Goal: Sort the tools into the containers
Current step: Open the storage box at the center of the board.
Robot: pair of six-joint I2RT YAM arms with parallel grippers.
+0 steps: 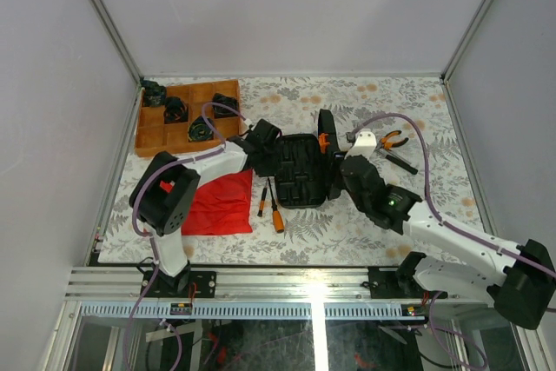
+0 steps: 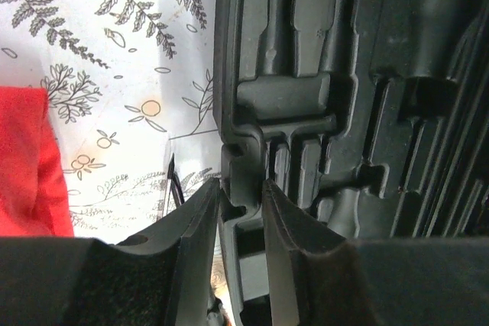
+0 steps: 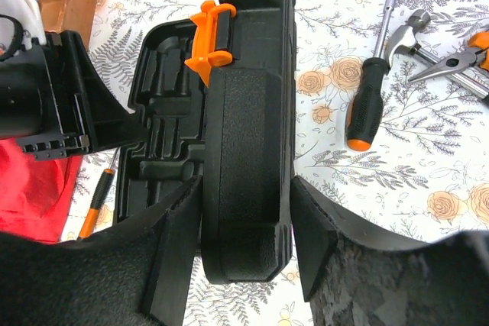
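Note:
The black tool case [image 1: 300, 171] lies open mid-table, its moulded base flat and its lid [image 1: 328, 147] standing upright with an orange latch [image 1: 323, 140]. My left gripper [image 1: 274, 152] is closing on the base's left rim [image 2: 241, 150], one finger on each side of the wall. My right gripper [image 1: 341, 171] is half open around the upright lid [image 3: 248, 150]. Two slim screwdrivers [image 1: 269, 204] lie left of the case. Orange-handled pliers [image 1: 393, 139] and a black-and-orange screwdriver [image 3: 363, 104] lie to the right.
A wooden compartmented tray [image 1: 189, 115] with dark small parts stands at the back left. A red cloth [image 1: 217, 202] lies at the front left. A small hammer [image 3: 405, 32] lies beside the pliers [image 3: 458, 59].

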